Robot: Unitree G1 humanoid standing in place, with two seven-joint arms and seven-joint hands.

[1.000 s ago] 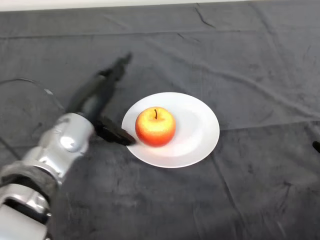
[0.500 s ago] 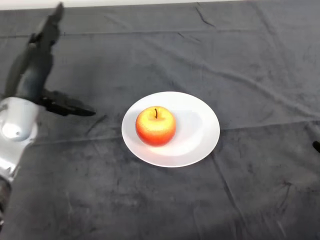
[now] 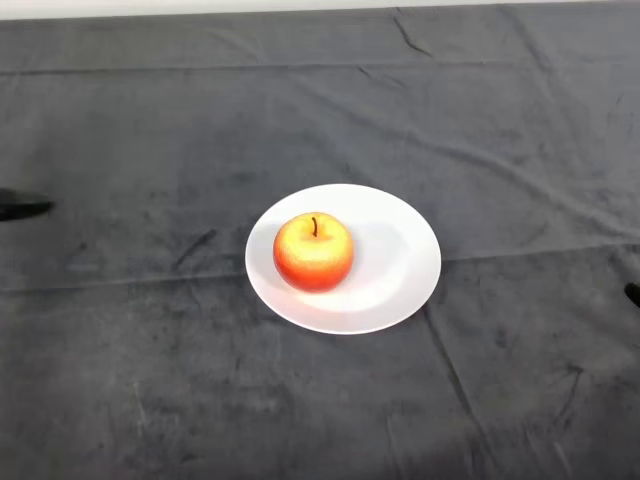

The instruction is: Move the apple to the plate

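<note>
One apple [image 3: 314, 252], red with a yellow top and a short dark stem, sits upright on a round white plate [image 3: 405, 250]. It rests left of the plate's centre, inside the rim, with bare white showing to its right. This is the head view, looking down, and it is the only view.

The plate lies on a dark grey cloth [image 3: 320, 400], creased in long lines, which covers the table on every side of the plate.

Far to the left of the plate, at the very edge of the view, a thin black sliver [image 3: 20, 208] pokes in. Judging by its colour and side, it is probably the tip of the robot's left hand. So little of it shows that I cannot tell whether the hand is released, clenched or holding anything. It is well apart from the plate and touches neither plate nor apple. No arm shows.

Far to the right of the plate, a small dark speck [image 3: 633, 293] sits at the edge, too small to identify.

Judged from how things lie, the task looks complete: the apple is on the plate and nothing holds it. The next move likely calls only for keeping the arm clear, so the plate is not nudged.
</note>
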